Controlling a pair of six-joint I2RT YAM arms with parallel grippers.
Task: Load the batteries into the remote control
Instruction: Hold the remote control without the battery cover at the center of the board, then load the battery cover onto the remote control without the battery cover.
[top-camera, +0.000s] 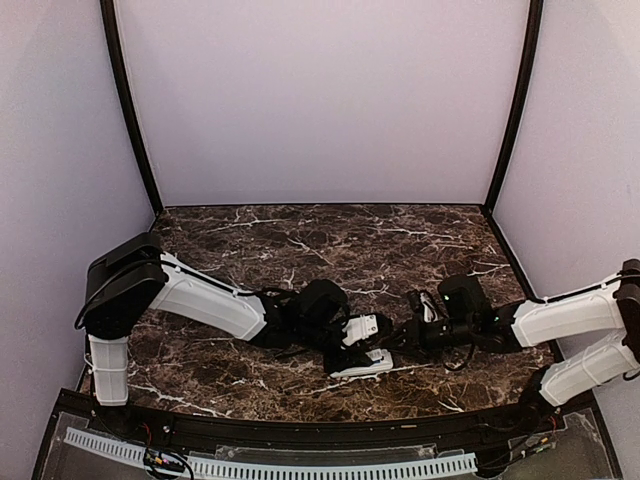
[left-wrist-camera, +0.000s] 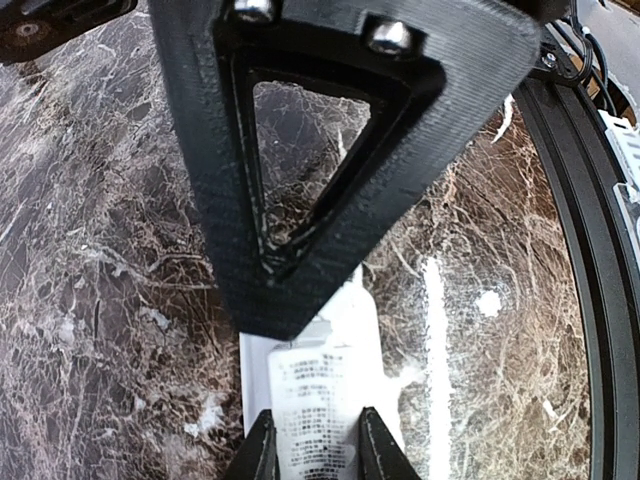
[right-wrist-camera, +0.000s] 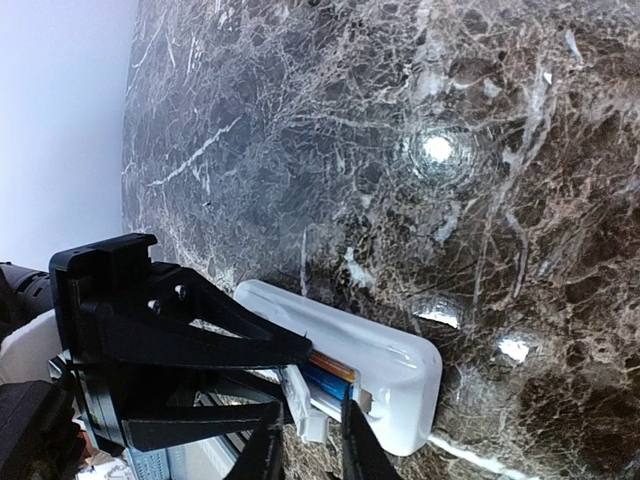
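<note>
Remote control (right-wrist-camera: 385, 352) holds orange and blue batteries (right-wrist-camera: 328, 375).

1. The table (right-wrist-camera: 420, 120) looks like polished marble, glossy enough to mirror lamps.
2. The remote control (right-wrist-camera: 400, 365) is smooth white plastic.
3. The fingers (left-wrist-camera: 200, 150) of my right gripper (right-wrist-camera: 310, 435) are matt black plastic, finely ribbed.
4. Their screws (left-wrist-camera: 390, 37) are shiny metal.

Overhead from behind; close wrist views share the remote control (right-wrist-camera: 390, 355)
</note>
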